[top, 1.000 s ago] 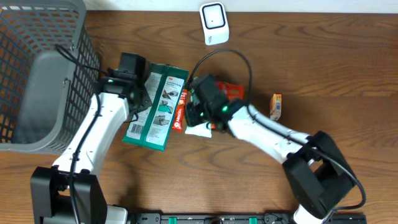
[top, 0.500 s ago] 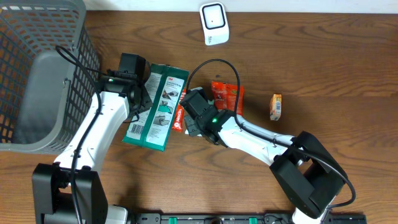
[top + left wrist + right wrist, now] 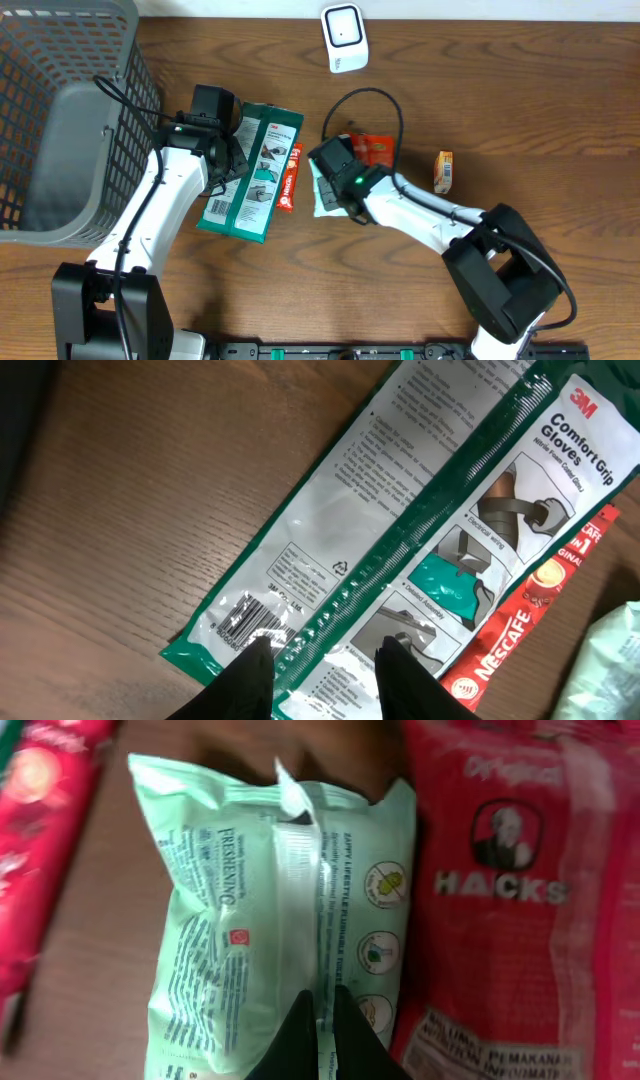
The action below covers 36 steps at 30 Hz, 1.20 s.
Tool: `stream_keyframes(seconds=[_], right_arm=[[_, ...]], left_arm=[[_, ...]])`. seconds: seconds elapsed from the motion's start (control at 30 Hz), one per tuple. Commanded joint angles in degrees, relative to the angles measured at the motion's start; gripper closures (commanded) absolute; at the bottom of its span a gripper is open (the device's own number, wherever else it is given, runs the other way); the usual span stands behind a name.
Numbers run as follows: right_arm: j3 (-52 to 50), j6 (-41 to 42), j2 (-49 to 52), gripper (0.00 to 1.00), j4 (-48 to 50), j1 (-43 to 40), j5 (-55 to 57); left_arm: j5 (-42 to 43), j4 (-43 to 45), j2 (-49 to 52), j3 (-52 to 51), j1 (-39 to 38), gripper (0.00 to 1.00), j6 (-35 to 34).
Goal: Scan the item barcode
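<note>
A green 3M gloves packet [image 3: 252, 170] lies flat on the table, its barcode [image 3: 245, 622] facing up near the left finger. My left gripper [image 3: 322, 650] hovers over that packet's lower end, jaws apart, straddling the green seam strip. A pale green wipes packet [image 3: 250, 920] lies beside a red Hacks bag [image 3: 510, 910]. My right gripper [image 3: 322, 1005] is shut on the wipes packet's centre seam fin. In the overhead view the wipes packet [image 3: 326, 192] lies partly under the right gripper [image 3: 338, 172]. The white scanner [image 3: 343, 37] stands at the table's far edge.
A red Nescafe stick [image 3: 288, 178] lies between the gloves packet and the wipes packet. A small orange item [image 3: 444, 170] lies to the right. A grey wire basket [image 3: 60, 120] fills the left side, close to the left arm.
The right gripper swung left and then back right, dragging the wipes packet up beside the red Hacks bag. The left arm stayed over the gloves packet and its jaws widened slightly.
</note>
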Motion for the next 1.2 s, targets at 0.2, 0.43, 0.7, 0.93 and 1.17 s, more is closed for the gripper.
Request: stream_keyframes(seconds=[0.2,0.43,0.7,0.93,1.17], right_arm=[[2.1,0.8,-1.3,0.96,-2.2,-3.1,-3.3],[2.7,1.0,-1.9,0.88,6.8,-0.7,-16.2],[2.7,3.4,1.4,0.72,14.8,4.2,-11.5],[2.7,3.4,7.3,0.72,20.0,5.5,-10.1],[2.7,3.4,9.3,0.81,20.4,5.5,-10.1]], left_arm=[[0.3,0.3,0.7,-0.3,0.0,0.65,0.8],[0.3,1.1,0.8,-0.7,0.0,0.65,0.8],[0.3,3.3,2.4,-1.5,0.0,0.65,0.8],[5.4,7.9,2.4,-3.5,-0.1,0.65,4.8],[6.3,11.1,2.4,-5.5,0.0,0.65,5.3]])
